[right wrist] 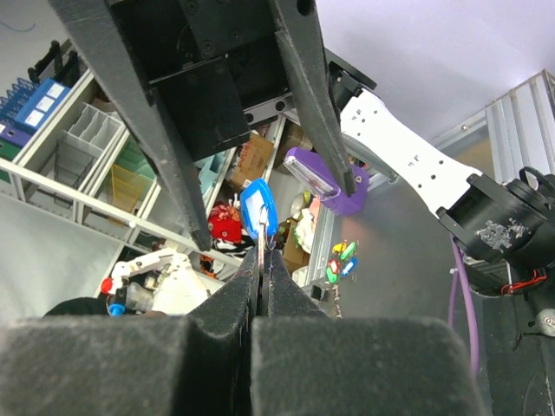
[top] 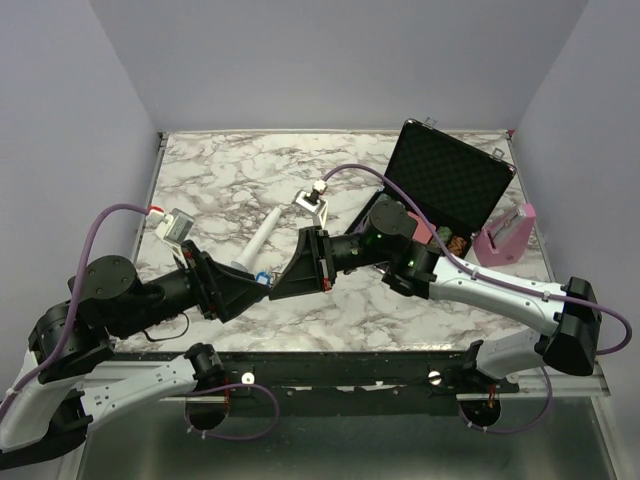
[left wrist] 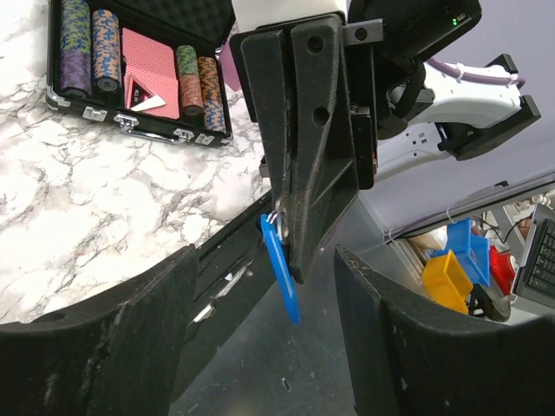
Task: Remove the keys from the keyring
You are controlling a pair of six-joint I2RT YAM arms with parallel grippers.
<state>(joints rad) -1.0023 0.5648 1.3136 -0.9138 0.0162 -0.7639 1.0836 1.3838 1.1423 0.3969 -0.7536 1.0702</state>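
Note:
My right gripper (right wrist: 262, 260) is shut on the thin silvery keyring (right wrist: 262, 244), held in the air over the table's front edge. The key's blue head (right wrist: 257, 208) sticks out just past its fingertips. In the left wrist view the blue key (left wrist: 282, 276) hangs from the right gripper's black fingers (left wrist: 303, 165), with a bit of silver ring (left wrist: 275, 217) at its top. My left gripper (left wrist: 269, 347) is open, its two fingers either side of the key and not touching it. From above, both grippers meet at the key (top: 262, 279).
A white stick-like tool (top: 262, 238) lies on the marble table (top: 220, 180) behind the grippers. An open black case (top: 445, 190) with poker chips (left wrist: 87, 48) and cards stands at the back right. A pink object (top: 505, 238) is beside it.

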